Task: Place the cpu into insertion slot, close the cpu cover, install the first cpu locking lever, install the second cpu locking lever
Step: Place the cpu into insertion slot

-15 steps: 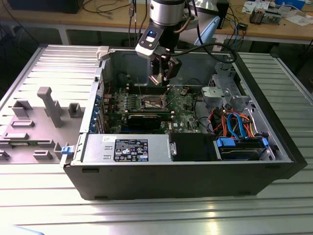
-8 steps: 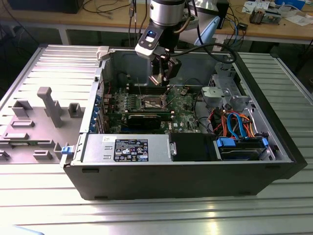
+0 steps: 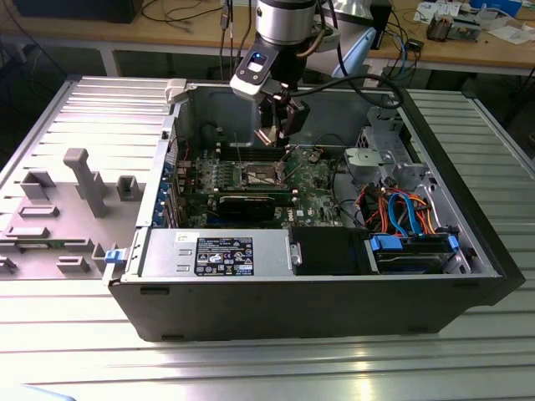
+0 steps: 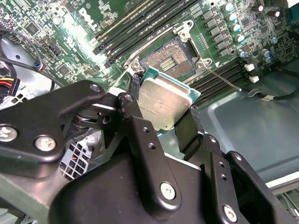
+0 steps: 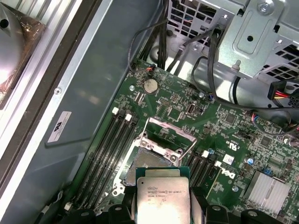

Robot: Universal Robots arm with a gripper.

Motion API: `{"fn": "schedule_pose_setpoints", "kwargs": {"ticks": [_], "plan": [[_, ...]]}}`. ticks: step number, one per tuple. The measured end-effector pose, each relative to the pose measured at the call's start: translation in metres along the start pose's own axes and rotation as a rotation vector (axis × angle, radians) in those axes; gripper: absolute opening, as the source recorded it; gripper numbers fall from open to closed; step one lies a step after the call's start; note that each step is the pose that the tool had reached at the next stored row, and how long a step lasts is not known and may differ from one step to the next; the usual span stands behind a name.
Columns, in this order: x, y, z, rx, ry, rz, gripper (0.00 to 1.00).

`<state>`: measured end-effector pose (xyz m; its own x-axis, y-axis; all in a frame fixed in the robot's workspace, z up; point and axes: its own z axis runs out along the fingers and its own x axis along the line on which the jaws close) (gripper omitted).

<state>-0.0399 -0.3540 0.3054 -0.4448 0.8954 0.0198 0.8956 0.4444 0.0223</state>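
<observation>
Gripper (image 4: pixel 163 110) and load over the open socket. The claw is clamped on the cpu (image 4: pixel 166 100), one black finger (image 4: pixel 134 109) against each of two opposite edges, silver top plate facing the camera. In the exterior view the gripper (image 3: pixel 280 125) hangs inside the computer case (image 3: pixel 334 309), over the middle of the green board (image 5: pixel 224 135). The cpu (image 5: pixel 162 198) is held clear of the board, just above and beside the insertion slot (image 4: pixel 169 59), which is bare, its contact field exposed between the two banks of memory slots (image 4: pixel 126 28). The cpu cover (image 5: pixel 171 126) appears to be swung up at the socket's far edge, though its exact angle is hard to judge. One thin locking lever (image 4: pixel 222 77) juts out across the memory slots.

Hazards, as judged: in the second wrist view the chip sits tilted relative to the socket, so a descent without levelling could land a corner first and bend contacts. A wrong rotation would defeat the keying. A grip on the edges alone could let the chip slip or pivot.
</observation>
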Motion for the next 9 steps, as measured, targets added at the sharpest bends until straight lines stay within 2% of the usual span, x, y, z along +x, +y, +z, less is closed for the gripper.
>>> {"fn": "schedule_pose_setpoints", "kwargs": {"ticks": [9], "plan": [[0.0, 0.0, 0.0007, -0.0006, -0.0006, 0.031, 0.55]]}}
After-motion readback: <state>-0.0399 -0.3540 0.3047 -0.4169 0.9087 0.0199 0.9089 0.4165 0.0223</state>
